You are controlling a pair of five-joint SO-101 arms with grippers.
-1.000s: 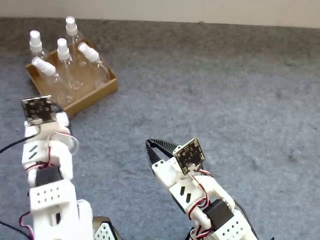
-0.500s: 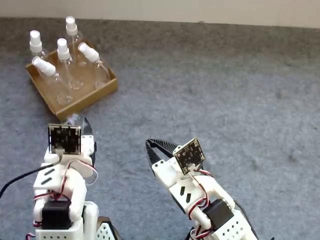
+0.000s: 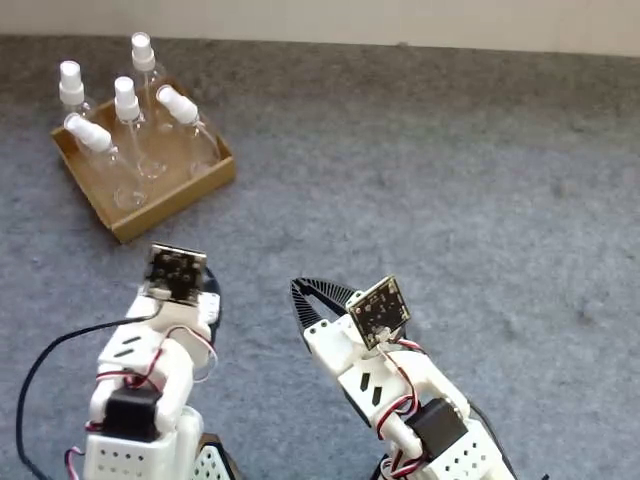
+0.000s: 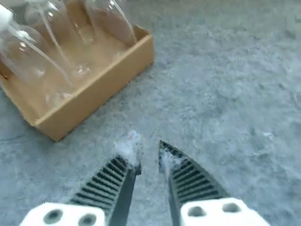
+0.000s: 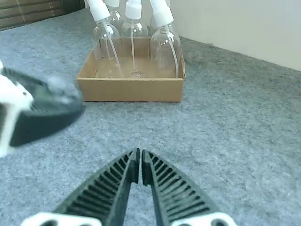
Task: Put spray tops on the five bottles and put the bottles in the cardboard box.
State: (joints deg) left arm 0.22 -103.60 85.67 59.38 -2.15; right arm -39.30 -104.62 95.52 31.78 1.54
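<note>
At upper left of the high view: cardboard box (image 3: 190, 195) on the grey table (image 3: 450, 170), five bottles (image 3: 128, 125) standing inside, each with a spray top (image 3: 70, 72) fitted; left arm (image 3: 150, 370) at lower left and right arm (image 3: 390, 380) at lower centre, both apart from it. Left wrist view: left jaws slightly parted and empty above the table, near a corner of the cardboard box (image 4: 94, 94) holding the bottles (image 4: 108, 19). Right wrist view: right jaws closed on nothing, cardboard box (image 5: 131, 89) and bottles (image 5: 164, 49) farther ahead, left arm (image 5: 37, 113) nearer and off to one side.
</note>
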